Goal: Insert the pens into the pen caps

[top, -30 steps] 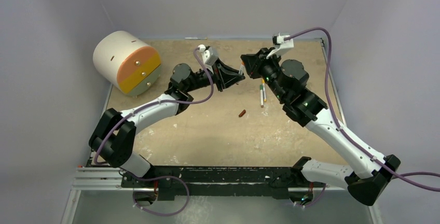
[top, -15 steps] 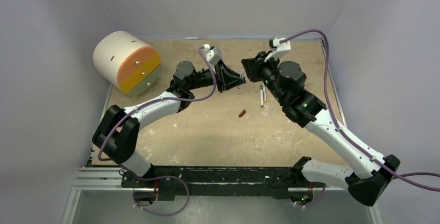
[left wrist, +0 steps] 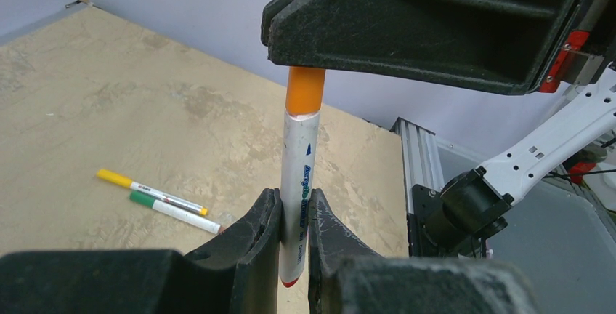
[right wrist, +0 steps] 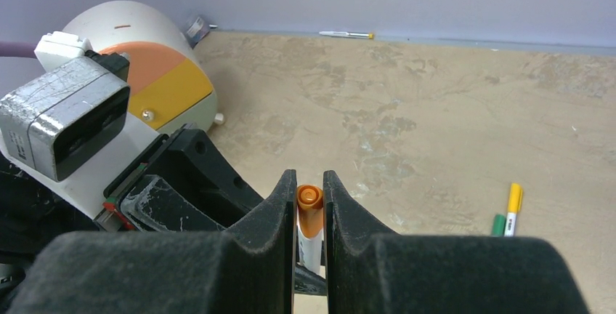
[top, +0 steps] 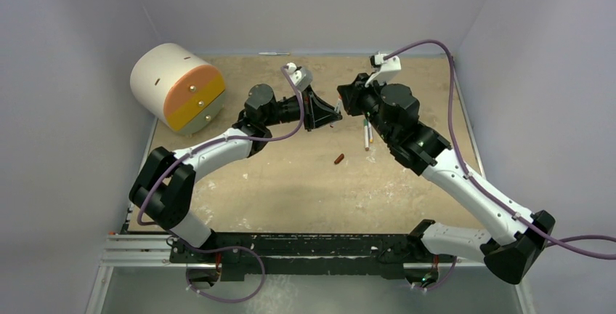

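Left gripper [left wrist: 294,216]: fingers are clenching the lower barrel of a white pen [left wrist: 296,161], its red tip poking out below the pads. Right gripper [right wrist: 310,187]: fingers are pinching an orange cap [right wrist: 310,205], which is sitting on the pen's upper end and touching the barrel. The two grippers are meeting tip to tip above the table [top: 290,176], well off the white drum [top: 176,87] on its right-arm side. A yellow-ended pen [left wrist: 152,192] and a green-ended pen [left wrist: 174,212] are lying side by side on the table, farther from the drum than the grippers. A dark red-brown cap [top: 338,158] is lying alone, nearer the arm bases than the drum. A further pen [right wrist: 347,35] is lying along the far wall, just past the drum
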`<state>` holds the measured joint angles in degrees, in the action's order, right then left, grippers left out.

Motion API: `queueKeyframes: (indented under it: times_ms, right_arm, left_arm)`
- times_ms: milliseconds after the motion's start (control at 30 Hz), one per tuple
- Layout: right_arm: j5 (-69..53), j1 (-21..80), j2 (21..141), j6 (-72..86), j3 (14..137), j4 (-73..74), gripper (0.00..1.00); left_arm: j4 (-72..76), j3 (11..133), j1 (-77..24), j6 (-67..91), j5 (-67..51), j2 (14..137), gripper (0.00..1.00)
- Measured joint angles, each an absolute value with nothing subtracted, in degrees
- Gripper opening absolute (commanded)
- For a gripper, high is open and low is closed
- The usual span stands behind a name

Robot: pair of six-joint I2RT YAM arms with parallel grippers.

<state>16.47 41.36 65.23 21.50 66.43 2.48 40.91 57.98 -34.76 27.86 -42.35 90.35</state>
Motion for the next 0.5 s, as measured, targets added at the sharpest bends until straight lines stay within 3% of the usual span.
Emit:
queueKeyframes:
  times_ms: [500]
  right_arm:
    - [16.93,42.28,64.79,25.32,62.11,-2.61,0.00]
  left_arm:
    - [40.49,57.98,-34.70,27.75,-41.54,91.11,0.00]
